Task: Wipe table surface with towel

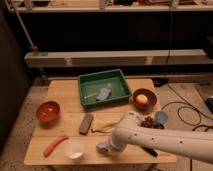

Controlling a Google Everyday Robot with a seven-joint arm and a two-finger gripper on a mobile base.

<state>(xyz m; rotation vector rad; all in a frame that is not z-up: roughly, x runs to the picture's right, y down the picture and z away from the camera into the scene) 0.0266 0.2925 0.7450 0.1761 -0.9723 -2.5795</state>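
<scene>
A crumpled grey cloth (103, 93) that looks like the towel lies inside the green tray (117, 77) at the back middle of the wooden table (65, 90). My gripper (103, 147) is low over the table's front edge, right of the white bowl (74, 149) and far from the tray. My white arm (160, 142) reaches in from the right along the front of the table. I see nothing clearly held in the gripper.
A red bowl (48, 111) stands at the left and a brown bowl with an orange ball (142, 99) at the right. A grey block (86, 123), a yellowish strip (104, 128), an orange carrot (55, 145), a brown cluster (149, 122) and a blue cup (161, 117) lie nearby.
</scene>
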